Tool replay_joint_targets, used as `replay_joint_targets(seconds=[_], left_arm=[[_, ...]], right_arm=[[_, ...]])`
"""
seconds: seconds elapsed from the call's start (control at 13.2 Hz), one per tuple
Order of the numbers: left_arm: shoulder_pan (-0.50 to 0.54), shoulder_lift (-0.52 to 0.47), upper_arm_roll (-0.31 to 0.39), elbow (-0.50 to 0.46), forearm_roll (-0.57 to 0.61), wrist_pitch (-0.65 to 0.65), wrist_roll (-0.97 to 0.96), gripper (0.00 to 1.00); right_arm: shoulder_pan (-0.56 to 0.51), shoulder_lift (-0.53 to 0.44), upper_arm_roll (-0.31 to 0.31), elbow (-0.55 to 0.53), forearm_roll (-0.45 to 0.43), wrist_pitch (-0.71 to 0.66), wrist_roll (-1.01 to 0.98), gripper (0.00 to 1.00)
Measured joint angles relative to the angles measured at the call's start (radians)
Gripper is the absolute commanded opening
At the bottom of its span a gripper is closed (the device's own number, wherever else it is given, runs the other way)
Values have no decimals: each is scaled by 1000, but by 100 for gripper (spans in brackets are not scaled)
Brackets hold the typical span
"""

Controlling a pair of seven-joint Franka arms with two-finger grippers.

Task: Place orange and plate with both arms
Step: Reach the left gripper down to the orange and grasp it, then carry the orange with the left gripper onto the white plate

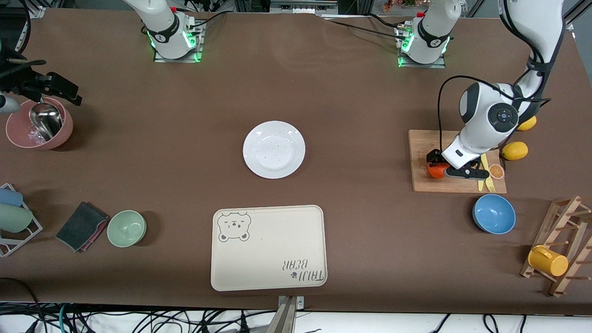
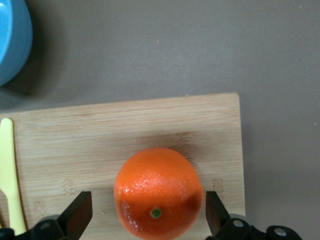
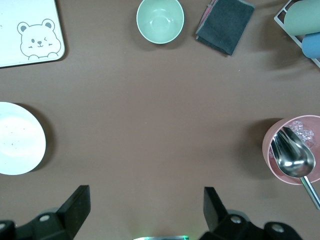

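On the wooden cutting board point(image 1: 455, 159) at the left arm's end of the table: orange point(image 2: 157, 192) sits between the spread fingers of the left gripper point(image 2: 145, 212), small gaps either side, not pinched. Fruit round, pebbled glossy skin, green stem dot. Plate point(image 1: 274, 149) round, white, glossy, mid-table, farther than the bear-print tray point(image 1: 269, 247). Right gripper point(image 3: 145, 210) waits spread above bare table, its arm idle

Contents by count: one plate point(image 1: 274, 149); one tray point(image 1: 269, 248); one orange point(image 1: 435, 170); two lemons point(image 1: 514, 151) point(image 1: 527, 123); one orange slice point(image 1: 497, 171); three bowls, green point(image 1: 126, 228), blue point(image 1: 494, 213) and pink point(image 1: 18, 134); one cutting board point(image 1: 423, 182); one yellow fork point(image 1: 486, 175); one yellow mug point(image 1: 548, 261); one folded cloth point(image 1: 82, 226); one metal scoop point(image 1: 45, 120).
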Motion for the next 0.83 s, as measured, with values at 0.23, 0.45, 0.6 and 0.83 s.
replay_joint_targets(seconds=[0.23, 0.45, 0.6, 0.83], left_arm=[[2, 38, -3, 0, 0, 34, 0, 25], [2, 40, -26, 14, 0, 27, -4, 10], [1, 25, -69, 87, -1, -140, -43, 10], [0, -1, -159, 252, -9, -436, -188, 10]], right_arm=[[0, 0, -2, 0, 0, 0, 0, 100], [0, 0, -2, 0, 0, 0, 0, 100], [0, 0, -3, 0, 0, -1, 0, 100], [-1, 0, -6, 0, 0, -1, 0, 100]])
